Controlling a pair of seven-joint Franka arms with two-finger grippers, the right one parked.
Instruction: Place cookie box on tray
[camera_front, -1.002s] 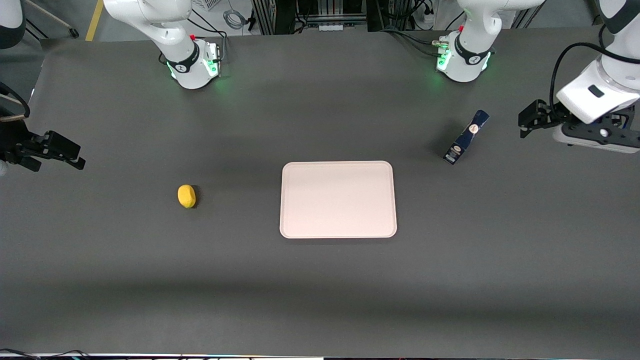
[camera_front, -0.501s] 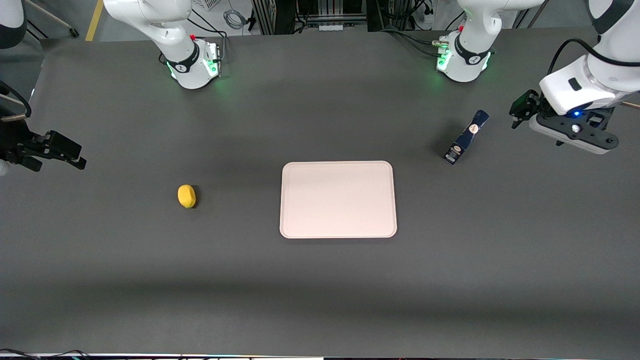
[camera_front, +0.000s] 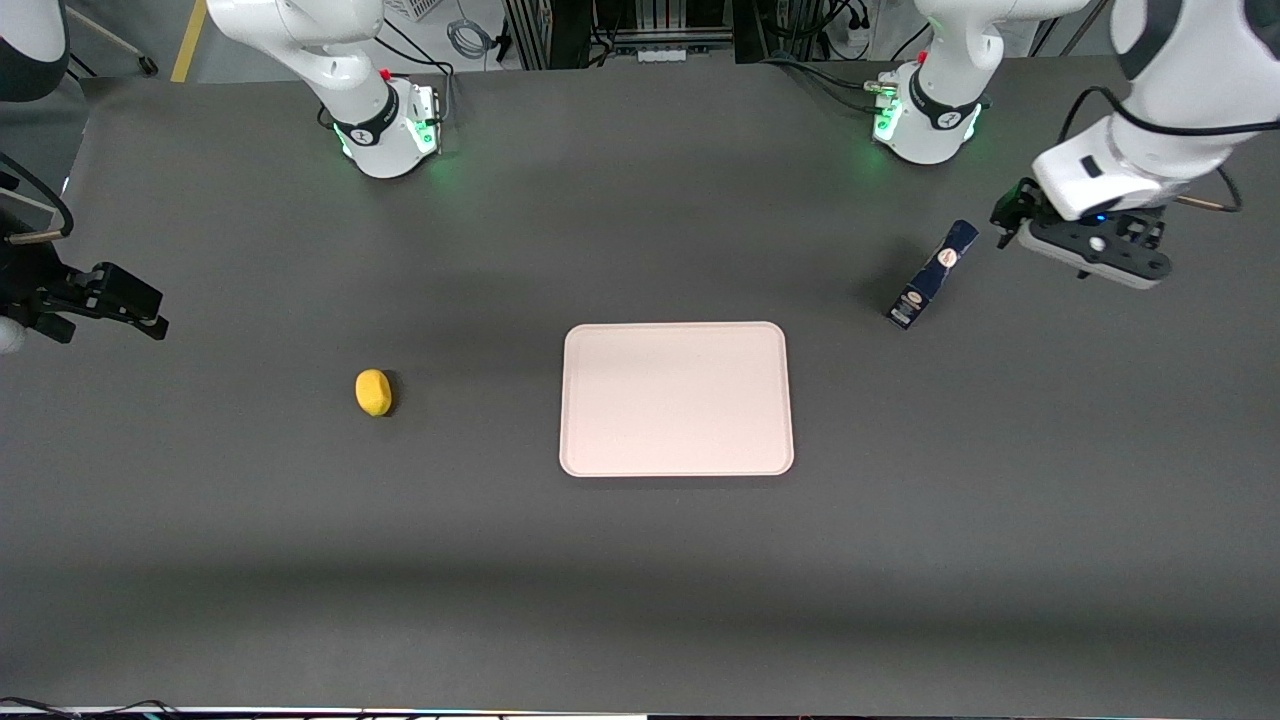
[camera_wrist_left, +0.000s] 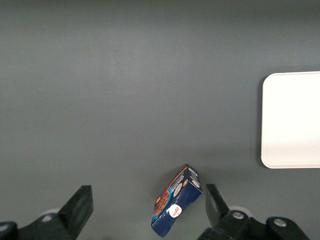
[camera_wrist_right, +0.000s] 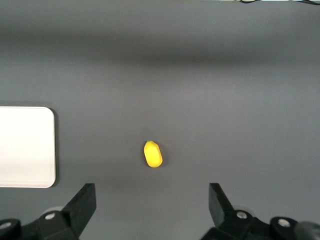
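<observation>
Taking the tray (camera_front: 676, 398) as landmark, a yellow lump (camera_front: 373, 391) lies on the table (camera_front: 640, 580) well apart from it, toward the parked arm's end. The tray itself sits flat and bare. Toward the working arm's end, and a little farther from the front camera than the tray, rests the cookie box (camera_front: 932, 273) on the table. Its long axis runs diagonally, the nearer end pointing toward the tray's corner. The gripper (camera_front: 1008, 215) hangs above the table near the box's farther end, its fingers (camera_wrist_left: 78, 206) spread wide, holding nothing.
</observation>
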